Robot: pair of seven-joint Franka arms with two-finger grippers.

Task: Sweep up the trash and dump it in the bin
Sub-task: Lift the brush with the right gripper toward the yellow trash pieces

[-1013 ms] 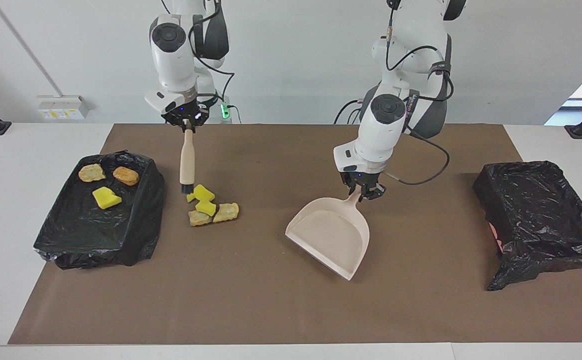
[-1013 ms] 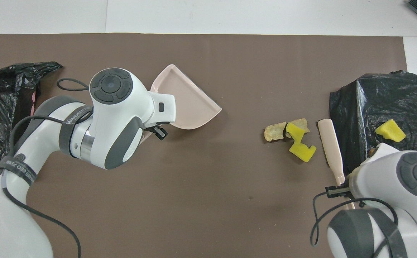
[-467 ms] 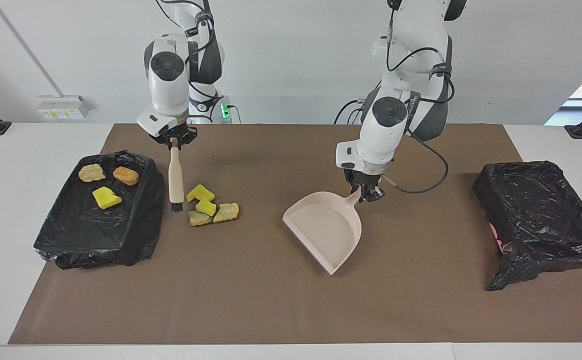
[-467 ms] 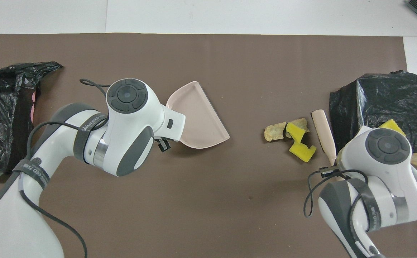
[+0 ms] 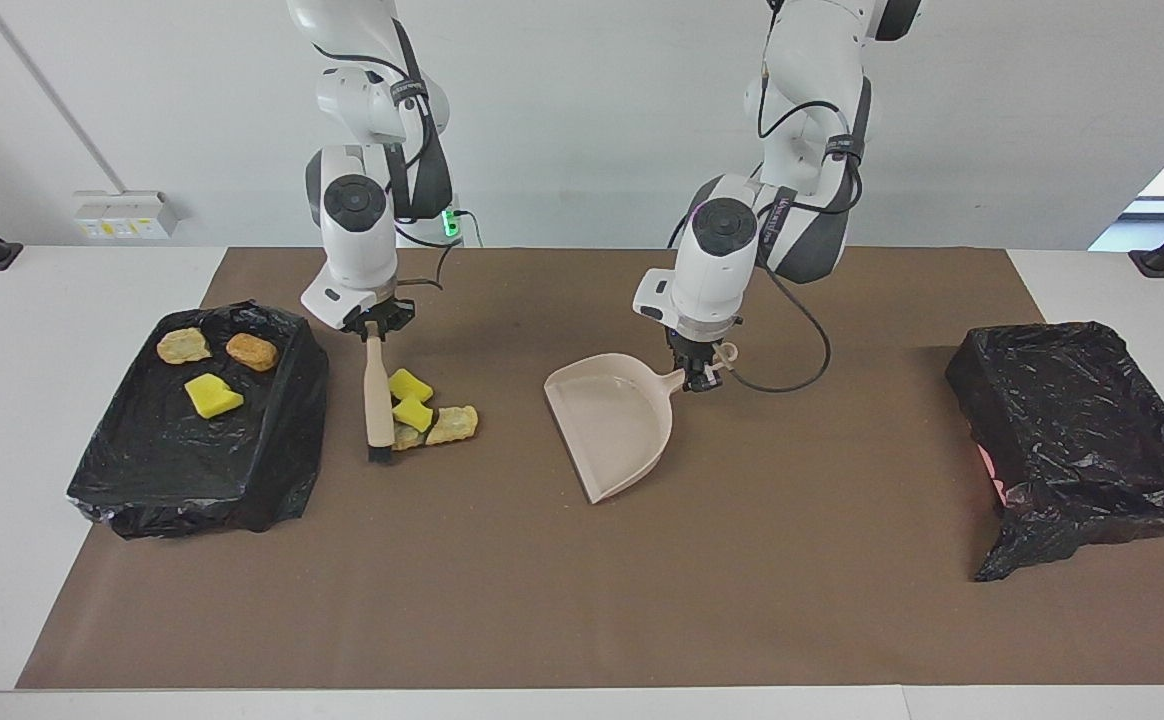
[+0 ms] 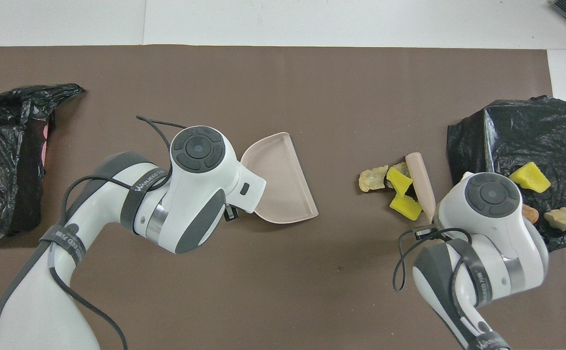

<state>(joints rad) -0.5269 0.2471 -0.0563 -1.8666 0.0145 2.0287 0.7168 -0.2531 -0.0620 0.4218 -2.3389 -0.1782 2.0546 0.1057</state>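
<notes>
Several trash bits [image 5: 427, 415], yellow sponge pieces and tan lumps, lie in a pile on the brown mat; they also show in the overhead view [image 6: 390, 187]. My right gripper [image 5: 374, 325] is shut on the beige brush [image 5: 378, 400], which hangs bristles down and touches the pile on the side toward the right arm's end. The brush handle shows from above [image 6: 420, 182]. My left gripper [image 5: 697, 375] is shut on the handle of the beige dustpan [image 5: 607, 425], held low at mid-mat with its open mouth facing the pile. The dustpan [image 6: 280, 182] is empty.
A black-lined bin [image 5: 282, 460] at the right arm's end holds three bits: a tan lump [image 5: 183, 345], an orange lump [image 5: 251, 351] and a yellow sponge [image 5: 212, 396]. A second black-lined bin [image 5: 1072, 430] stands at the left arm's end.
The right gripper has carried the brush out along the pile, now against it. The left gripper has turned the dustpan and brought it closer to the pile, mouth toward it.
</notes>
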